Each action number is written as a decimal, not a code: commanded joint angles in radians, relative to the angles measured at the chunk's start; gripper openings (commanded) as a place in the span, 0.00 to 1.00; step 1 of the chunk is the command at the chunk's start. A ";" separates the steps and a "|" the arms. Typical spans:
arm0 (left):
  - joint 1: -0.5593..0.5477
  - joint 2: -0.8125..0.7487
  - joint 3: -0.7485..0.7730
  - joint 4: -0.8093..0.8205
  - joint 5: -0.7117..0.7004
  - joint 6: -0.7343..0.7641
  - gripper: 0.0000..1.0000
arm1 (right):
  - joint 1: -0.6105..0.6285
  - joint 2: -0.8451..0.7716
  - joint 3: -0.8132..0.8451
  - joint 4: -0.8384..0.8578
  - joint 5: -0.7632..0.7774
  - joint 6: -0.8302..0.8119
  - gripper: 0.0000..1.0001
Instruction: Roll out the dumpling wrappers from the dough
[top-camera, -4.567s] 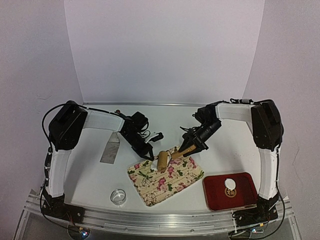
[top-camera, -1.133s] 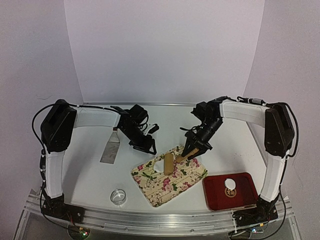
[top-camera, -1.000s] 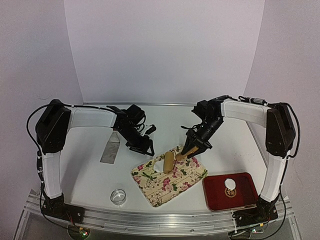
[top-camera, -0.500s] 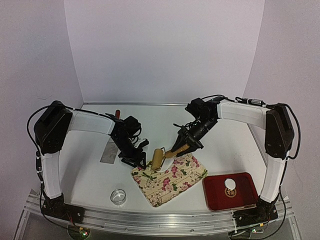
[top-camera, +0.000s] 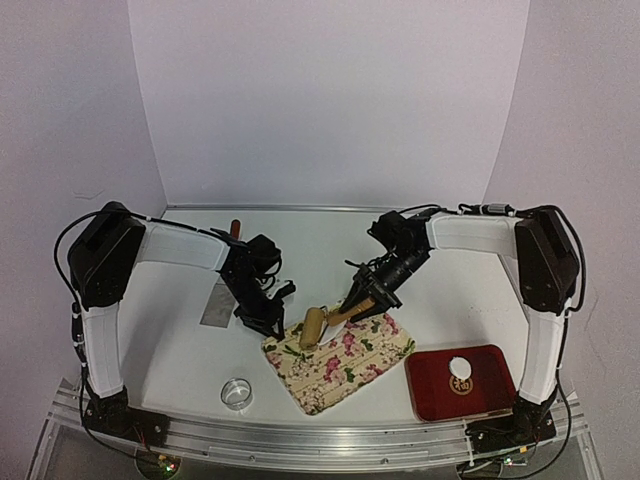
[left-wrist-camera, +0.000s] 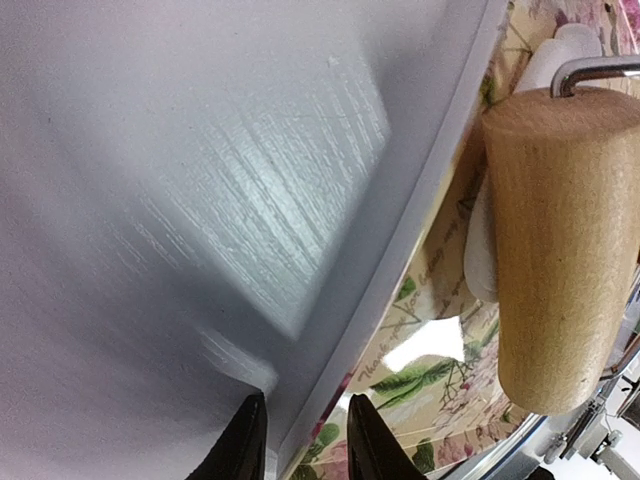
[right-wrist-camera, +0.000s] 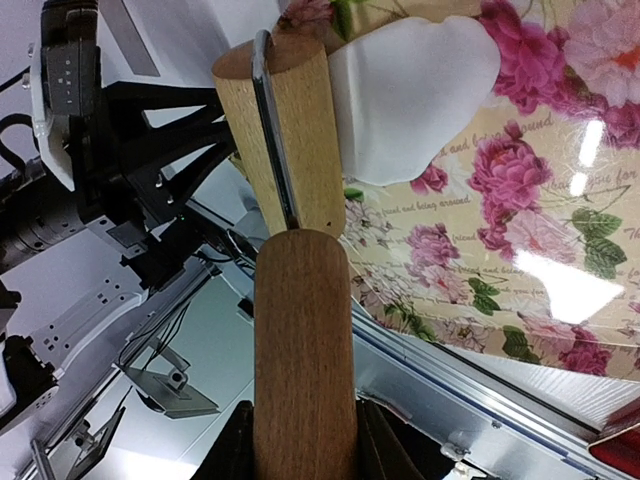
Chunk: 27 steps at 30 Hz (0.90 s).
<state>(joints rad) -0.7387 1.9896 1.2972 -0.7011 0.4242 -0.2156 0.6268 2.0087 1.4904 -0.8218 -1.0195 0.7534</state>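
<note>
A wooden rolling pin's roller (top-camera: 313, 327) lies on the floral mat (top-camera: 345, 365) near its left corner. It rests on the white dough (right-wrist-camera: 410, 90), whose edge also shows beside the roller (left-wrist-camera: 478, 250). My right gripper (right-wrist-camera: 305, 430) is shut on the pin's brown handle (right-wrist-camera: 305, 330), up and to the right of the roller (top-camera: 365, 298). My left gripper (left-wrist-camera: 305, 445) sits at the mat's left edge (top-camera: 262, 318), its fingers closed narrowly on that edge. One small round dumpling wrapper (top-camera: 459, 368) lies in the red tray (top-camera: 430, 395).
A clear glass bowl (top-camera: 237, 392) stands on the table near the front left. A steel scraper (top-camera: 220, 300) with a red handle lies behind the left gripper. The red tray sits right of the mat, near the right arm's base.
The right arm has pulled the rolling pin left across the mat toward its left corner. The left gripper has come down to the mat's left edge and its fingers have narrowed onto it.
</note>
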 joint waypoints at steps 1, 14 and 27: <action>-0.001 -0.039 -0.007 -0.015 -0.026 0.021 0.27 | 0.003 -0.008 -0.053 0.004 0.007 0.019 0.00; -0.002 -0.022 0.004 -0.025 -0.033 0.028 0.15 | -0.004 -0.015 -0.191 -0.006 0.098 0.010 0.00; -0.005 -0.020 0.002 -0.028 -0.033 0.030 0.03 | -0.029 0.032 -0.252 -0.034 0.167 -0.041 0.00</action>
<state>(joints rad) -0.7498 1.9896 1.2953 -0.7166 0.4313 -0.1583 0.5857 1.9565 1.2911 -0.6701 -1.0977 0.7017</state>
